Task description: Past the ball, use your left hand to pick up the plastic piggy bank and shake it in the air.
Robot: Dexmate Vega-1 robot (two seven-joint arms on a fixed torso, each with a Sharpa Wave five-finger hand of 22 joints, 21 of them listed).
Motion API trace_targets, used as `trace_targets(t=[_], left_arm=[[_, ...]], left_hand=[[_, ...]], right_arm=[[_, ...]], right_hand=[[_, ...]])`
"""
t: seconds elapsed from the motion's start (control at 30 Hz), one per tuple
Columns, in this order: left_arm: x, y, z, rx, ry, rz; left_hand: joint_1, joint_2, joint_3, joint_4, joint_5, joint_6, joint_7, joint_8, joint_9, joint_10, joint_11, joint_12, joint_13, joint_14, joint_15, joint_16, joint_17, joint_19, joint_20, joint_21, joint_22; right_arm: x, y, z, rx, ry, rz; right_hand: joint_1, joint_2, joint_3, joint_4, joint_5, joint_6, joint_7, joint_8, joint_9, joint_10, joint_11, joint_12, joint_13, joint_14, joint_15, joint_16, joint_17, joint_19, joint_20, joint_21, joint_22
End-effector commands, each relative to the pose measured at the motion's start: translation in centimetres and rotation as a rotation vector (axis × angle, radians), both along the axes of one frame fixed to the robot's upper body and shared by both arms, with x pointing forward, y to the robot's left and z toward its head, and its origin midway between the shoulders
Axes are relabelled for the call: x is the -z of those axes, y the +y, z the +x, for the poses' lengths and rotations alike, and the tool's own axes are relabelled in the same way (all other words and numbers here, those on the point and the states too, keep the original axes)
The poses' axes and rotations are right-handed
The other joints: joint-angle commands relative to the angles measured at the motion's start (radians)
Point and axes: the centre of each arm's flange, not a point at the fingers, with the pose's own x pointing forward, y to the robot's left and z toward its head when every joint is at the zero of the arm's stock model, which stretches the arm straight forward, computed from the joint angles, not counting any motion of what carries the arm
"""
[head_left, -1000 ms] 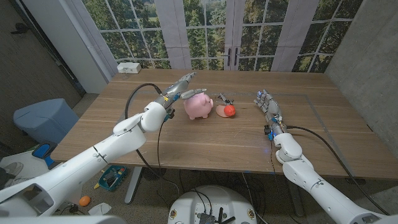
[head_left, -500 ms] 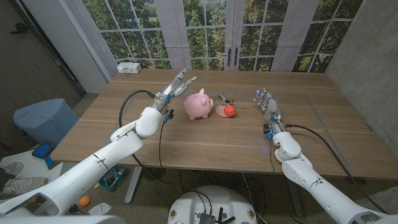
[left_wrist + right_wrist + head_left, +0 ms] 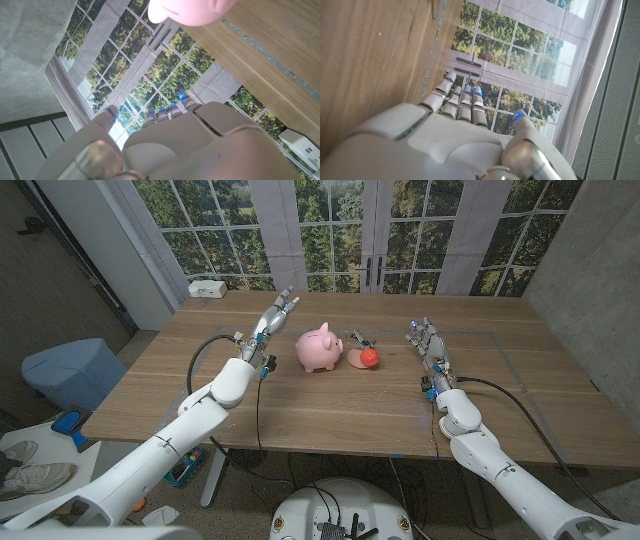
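Note:
The pink plastic piggy bank (image 3: 318,347) stands on the wooden table (image 3: 330,405) near its middle, snout toward the right. Part of it also appears in the left wrist view as the piggy bank (image 3: 190,11). A small red ball (image 3: 370,357) lies just right of it beside a tan disc (image 3: 356,360). My left hand (image 3: 270,319) is raised to the left of the piggy bank, fingers spread and pointing away, holding nothing and apart from the toy. My right hand (image 3: 426,343) stands at the right of the ball, fingers straight and together, holding nothing.
A small dark metal object (image 3: 358,338) lies behind the ball. A white box (image 3: 207,289) sits at the table's far left corner. A blue bin (image 3: 68,370) stands on the floor to the left. Windows line the back wall.
My left hand has drawn back leftward from the piggy bank, which it was reaching over, and now sits clear of it. The piggy bank, ball and right hand have stayed put.

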Motion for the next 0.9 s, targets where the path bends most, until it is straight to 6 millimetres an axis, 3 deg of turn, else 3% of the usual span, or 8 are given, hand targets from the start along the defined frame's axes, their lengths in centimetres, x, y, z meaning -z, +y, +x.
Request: trace_targets(t=[0.03, 0.5, 0.9], left_arm=[[1.5, 1.4, 1.5, 0.136, 0.049, -0.18], [2.9, 2.8, 1.6, 0.251, 0.109, -0.33], [6.2, 3.6, 2.2, 0.309, 0.192, -0.563]], left_hand=[[-0.009, 0.09, 0.016, -0.002, 0.008, 0.005, -0.005, -0.003, 0.001, -0.023, -0.008, -0.003, 0.002, -0.029, -0.007, 0.002, 0.003, 0.008, -0.081, -0.001, 0.001], [-0.009, 0.084, 0.048, -0.006, 0.009, 0.028, -0.009, -0.002, 0.0, -0.004, -0.009, -0.003, 0.001, -0.016, -0.011, 0.0, 0.001, 0.023, -0.085, -0.012, 0.001], [-0.012, 0.077, 0.064, -0.01, 0.007, 0.03, -0.007, -0.008, 0.0, -0.007, -0.011, -0.009, 0.001, -0.017, -0.012, -0.005, 0.001, 0.025, -0.086, -0.024, 0.001]], right_arm=[[-0.5, 0.1, -0.3, 0.004, -0.012, 0.022], [-1.0, -0.8, -0.6, 0.013, -0.048, 0.052], [-0.9, -1.1, -0.2, 0.022, -0.06, 0.059]], right_hand=[[-0.013, 0.061, 0.004, 0.01, 0.009, -0.004, -0.007, 0.0, 0.001, 0.004, -0.008, -0.001, 0.003, -0.003, -0.046, 0.001, 0.003, -0.002, -0.032, 0.002, 0.003], [-0.023, 0.051, 0.012, 0.028, 0.012, -0.007, -0.001, -0.001, 0.001, 0.001, -0.002, -0.002, 0.002, -0.003, -0.037, -0.001, -0.001, 0.003, -0.028, 0.004, 0.001], [-0.022, 0.043, 0.017, 0.029, 0.013, -0.007, 0.001, -0.001, 0.0, 0.0, -0.001, -0.002, 0.002, -0.001, -0.035, -0.005, -0.006, 0.002, -0.025, 0.003, 0.001]])
